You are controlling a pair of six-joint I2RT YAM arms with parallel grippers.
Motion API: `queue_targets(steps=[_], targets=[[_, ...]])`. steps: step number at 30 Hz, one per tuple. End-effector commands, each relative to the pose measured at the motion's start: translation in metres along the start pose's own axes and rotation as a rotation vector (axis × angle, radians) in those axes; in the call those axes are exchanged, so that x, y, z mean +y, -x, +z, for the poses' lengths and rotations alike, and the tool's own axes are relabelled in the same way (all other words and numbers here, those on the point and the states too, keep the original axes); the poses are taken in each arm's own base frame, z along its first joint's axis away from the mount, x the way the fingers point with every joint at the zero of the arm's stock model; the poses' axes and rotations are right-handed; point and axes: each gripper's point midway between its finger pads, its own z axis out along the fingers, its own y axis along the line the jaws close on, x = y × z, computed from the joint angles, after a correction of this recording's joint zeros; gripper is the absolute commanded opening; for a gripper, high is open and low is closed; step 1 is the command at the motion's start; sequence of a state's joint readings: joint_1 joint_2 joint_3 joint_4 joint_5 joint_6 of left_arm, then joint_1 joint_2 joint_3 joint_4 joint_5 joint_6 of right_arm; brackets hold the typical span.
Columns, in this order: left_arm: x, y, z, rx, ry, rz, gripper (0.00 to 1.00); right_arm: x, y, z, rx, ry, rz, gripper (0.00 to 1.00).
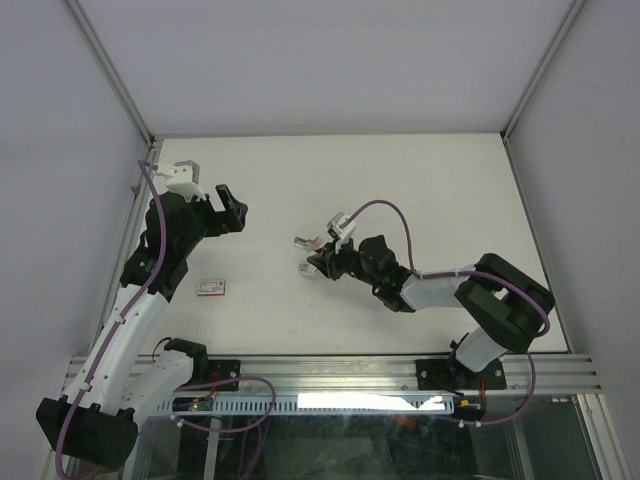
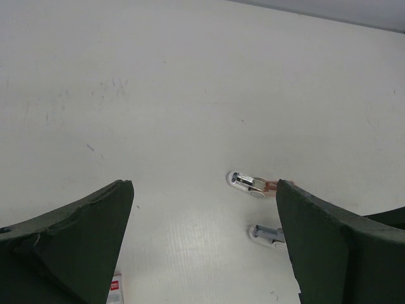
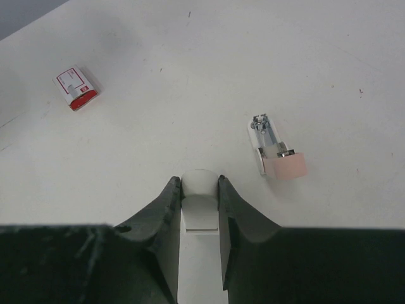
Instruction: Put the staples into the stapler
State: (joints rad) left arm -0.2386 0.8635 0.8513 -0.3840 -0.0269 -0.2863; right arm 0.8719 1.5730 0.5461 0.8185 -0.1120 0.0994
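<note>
The red-and-white box (image 1: 211, 288) lies flat on the table (image 1: 420, 180), and everything else sits to one side of it. To the right of the box and a little farther from the arm bases lies the stapler (image 1: 308, 241) – in the right wrist view a small white body with a pale pink end (image 3: 275, 149), its metal channel facing up. Metal glints in that channel, but whether the staples are there cannot be told at this size.

Just nearer than the stapler, still right of the box, the right gripper (image 3: 199, 183) is low over the table with its fingers pressed onto a narrow white piece (image 3: 199, 215). This is possibly the stapler's other half, though the views do not settle it. The piece and the pink-ended stapler lie close but apart.

Beyond the box, on its far side, the left gripper (image 1: 230, 210) hangs above the table – fingers spread wide, nothing between them (image 2: 204, 185).
</note>
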Motion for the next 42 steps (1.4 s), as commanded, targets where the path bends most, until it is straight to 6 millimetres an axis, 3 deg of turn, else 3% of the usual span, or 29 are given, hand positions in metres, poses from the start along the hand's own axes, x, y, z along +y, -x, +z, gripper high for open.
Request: queue_targets(steps=[1,4,9,15,19,25,29,30,32,42], targets=[[0.001,0.010,-0.002,-0.042,0.001,0.023,0.99,-0.001,0.018,-0.001,-0.070,-0.006,0.003,0.08],[0.001,0.010,-0.002,-0.042,0.000,0.024,0.99,-0.001,0.017,-0.004,-0.062,-0.012,0.008,0.17],[0.001,0.010,-0.003,-0.044,0.000,0.023,0.99,0.000,0.023,-0.012,-0.072,-0.015,0.018,0.42],[0.001,0.011,-0.004,-0.047,-0.001,0.023,0.99,0.002,0.037,-0.022,-0.097,-0.017,0.016,0.60],[0.001,0.009,-0.004,-0.046,0.003,0.020,0.99,0.006,0.049,-0.031,-0.109,-0.009,0.024,0.66],[0.000,-0.002,0.000,-0.015,-0.006,-0.039,0.99,0.003,0.067,-0.052,-0.115,-0.030,0.043,0.68],[-0.001,-0.025,0.006,0.041,-0.007,-0.157,0.99,-0.006,0.078,-0.071,-0.113,-0.054,0.092,0.69],[-0.001,-0.033,0.008,0.057,-0.004,-0.191,0.99,-0.006,0.078,-0.076,-0.102,-0.053,0.131,0.75],[0.006,-0.051,0.011,0.087,0.029,-0.262,0.99,-0.012,0.081,-0.085,-0.095,-0.077,0.154,0.76],[0.071,-0.125,0.004,0.085,0.392,-0.669,0.99,-0.044,0.103,-0.127,-0.143,-0.185,0.176,0.79]])
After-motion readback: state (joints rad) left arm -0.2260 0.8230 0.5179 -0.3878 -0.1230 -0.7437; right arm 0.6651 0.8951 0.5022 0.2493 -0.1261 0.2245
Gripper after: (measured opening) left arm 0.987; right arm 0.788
